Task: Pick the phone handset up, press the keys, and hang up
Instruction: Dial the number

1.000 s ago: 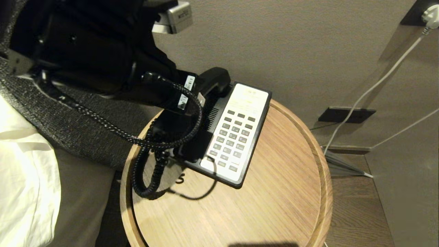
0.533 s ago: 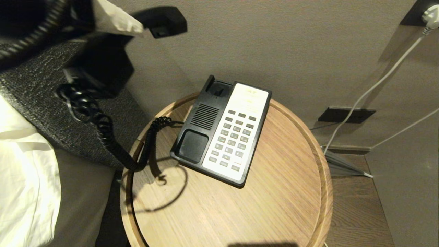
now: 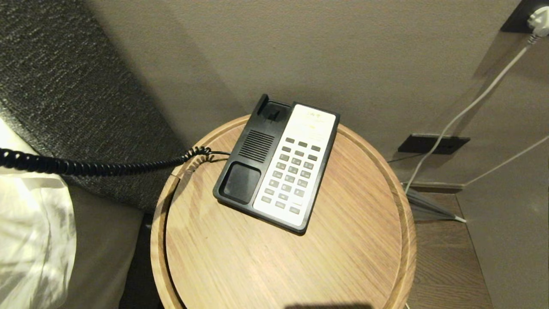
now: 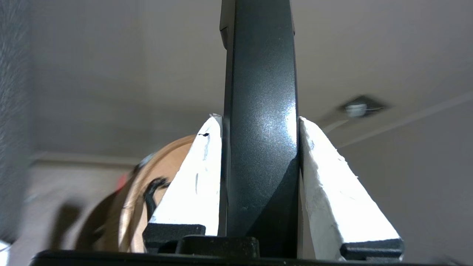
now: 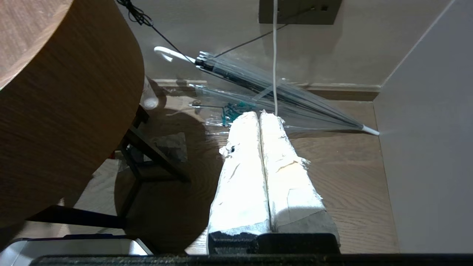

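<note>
The left gripper (image 4: 260, 122) is clamped on the phone handset (image 4: 260, 92), and that shows only from the left wrist: one white-taped finger (image 4: 196, 188) pressed flat to each side of the glossy black bar. The handset's long axis runs straight out between the fingers, in line with them, and its far end passes beyond the picture, so which end leads cannot be told.

From the head view, gripper and handset are both out of sight. What shows there is the coiled cord (image 3: 98, 166), pulled nearly straight and level from the phone base (image 3: 253, 163), over the rim of the round wooden table (image 3: 300, 266), past the dark woven headboard (image 3: 64, 98) and off the left edge above the white bedding (image 3: 30, 236). So the handset is held somewhere out to the robot's left, off the table.

The base lies flat on the table, its cradle bare, its long axis angled from the near left up towards the wall. The keys (image 3: 291, 174) sit in rows on the cream faceplate (image 3: 311, 122), nothing touching them.

Down beside the table, the right gripper (image 5: 260, 116) hangs over the wooden floor, its taped fingers pressed together on nothing, pointing towards a clear folded umbrella (image 5: 273, 92) lying by the skirting.
</note>
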